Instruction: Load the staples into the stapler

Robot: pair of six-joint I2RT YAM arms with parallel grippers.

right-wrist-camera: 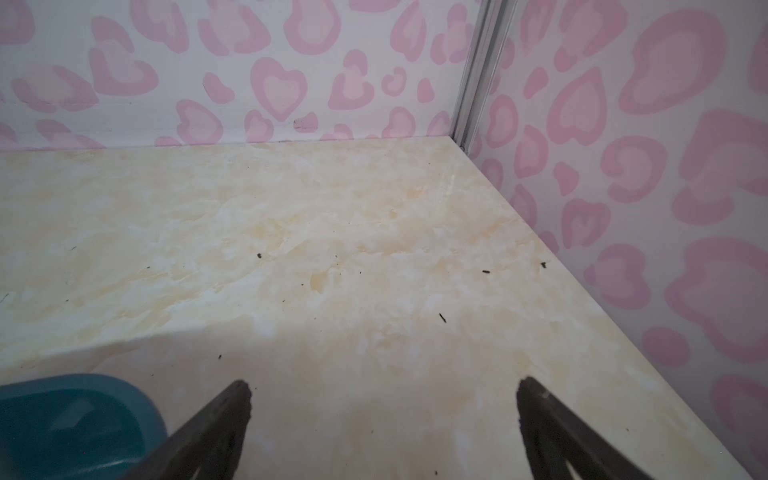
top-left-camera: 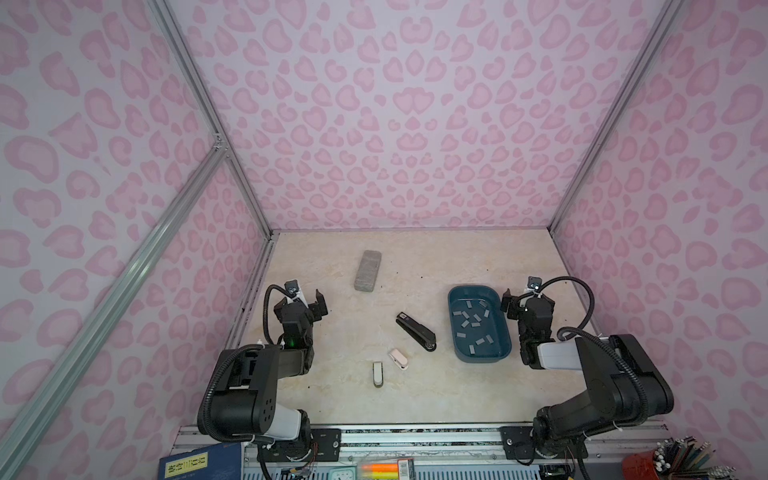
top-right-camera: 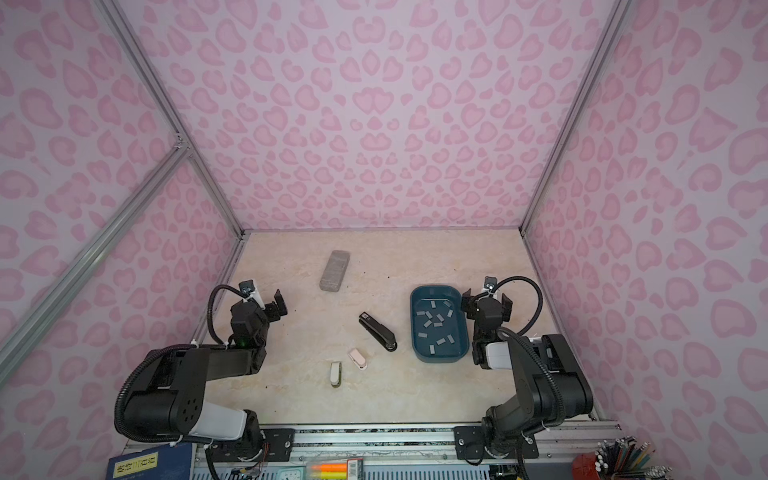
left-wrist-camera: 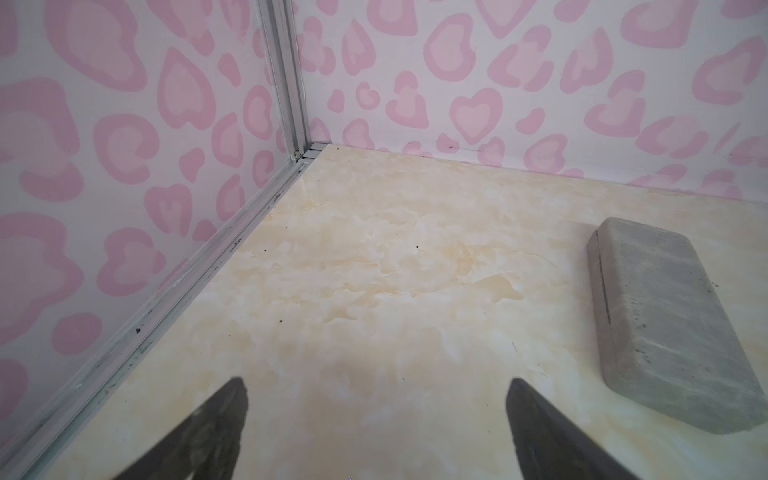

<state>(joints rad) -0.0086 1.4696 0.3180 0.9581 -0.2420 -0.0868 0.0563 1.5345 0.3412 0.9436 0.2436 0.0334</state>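
The black stapler (top-left-camera: 415,331) (top-right-camera: 377,332) lies closed and slanted on the marbled table, near the middle. Several light-grey staples (top-left-camera: 473,320) (top-right-camera: 436,322) lie scattered inside a dark blue tray (top-left-camera: 482,358) (top-right-camera: 440,357) just right of it. My left gripper (top-left-camera: 311,301) (top-right-camera: 270,301) (left-wrist-camera: 376,386) hovers open at the table's left, well apart from the stapler. My right gripper (top-left-camera: 527,297) (top-right-camera: 486,300) (right-wrist-camera: 382,388) is open beside the tray's far right corner, with only bare table between its fingers. A corner of the tray (right-wrist-camera: 104,386) shows in the right wrist view.
A large grey speckled block (top-left-camera: 368,270) (top-right-camera: 333,270) (left-wrist-camera: 665,324) lies at the back left. Two small pale stapler-like objects (top-left-camera: 399,359) (top-left-camera: 377,374) lie near the front, below the stapler. Pink patterned walls enclose three sides. A pencil holder (top-left-camera: 681,461) stands beyond the front rail.
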